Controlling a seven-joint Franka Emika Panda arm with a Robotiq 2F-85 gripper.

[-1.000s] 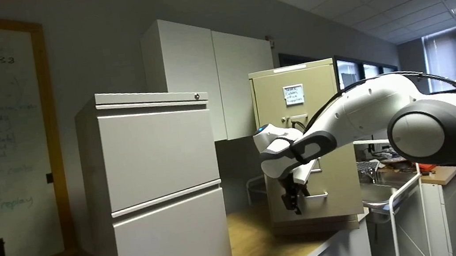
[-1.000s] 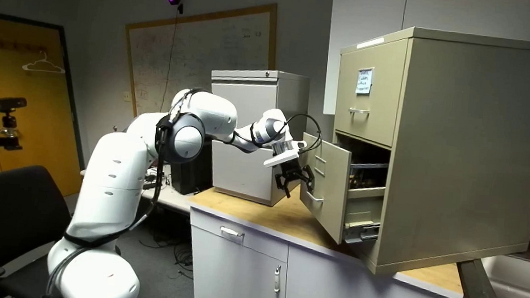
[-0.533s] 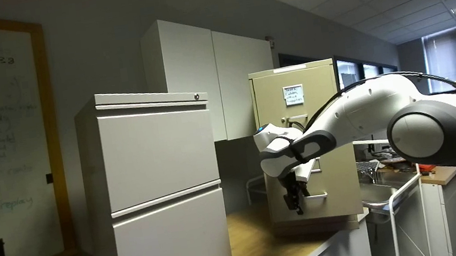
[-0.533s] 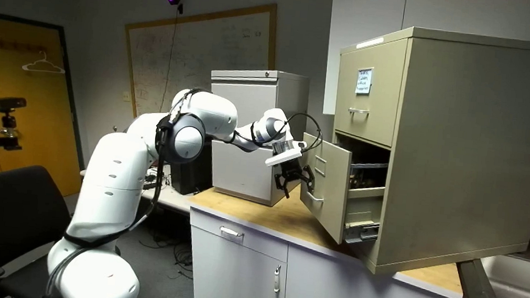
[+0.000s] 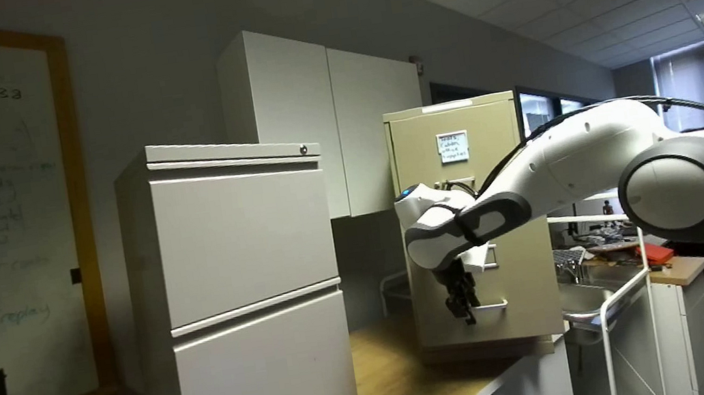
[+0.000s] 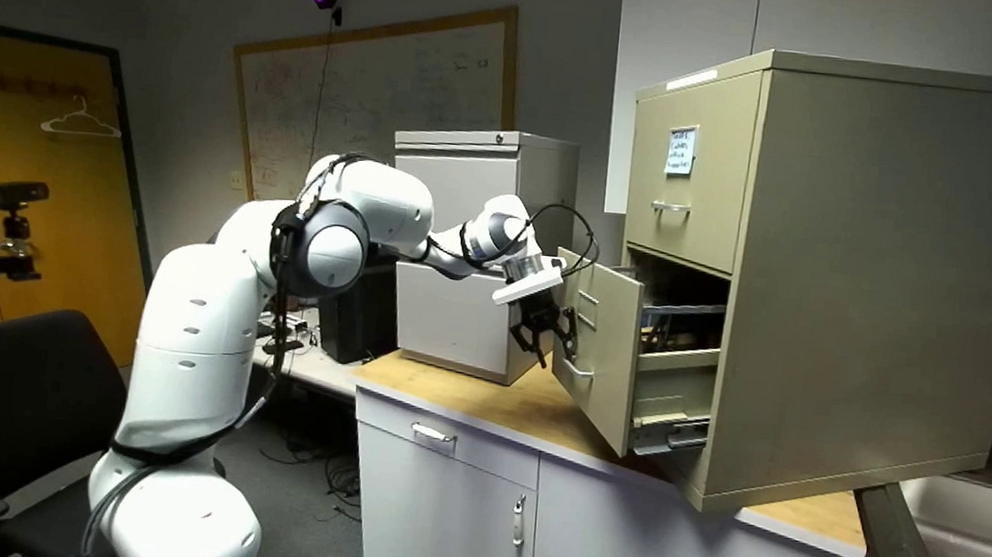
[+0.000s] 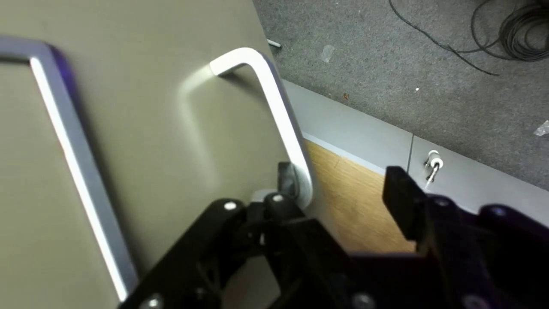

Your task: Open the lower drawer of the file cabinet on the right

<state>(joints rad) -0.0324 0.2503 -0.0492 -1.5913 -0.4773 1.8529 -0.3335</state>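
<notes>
Clearly, in an exterior view, the arm is standing at the left, and the gripper is hanging tilted before the drawer, its fingers half open and closing. One finger is sitting within the loop of the drawer's silver handle, near its end. The drawer is standing out from the lower half of the cabinet, its flat beige front bearing the handle low down and a silver frame above. Behind that front, a tan side wall and a metal slide are showing. Rightward, the cabinet's plain side is matching the drawer in colour.

In the wrist view, the frame is running off the left edge, and the gripper is covering the handle's end; whether the finger is touching the bar, I cannot tell. The drawer's contents are lying in shadow, too dark to name. At the far right, the sink is being cut off by the edge of the view.
</notes>
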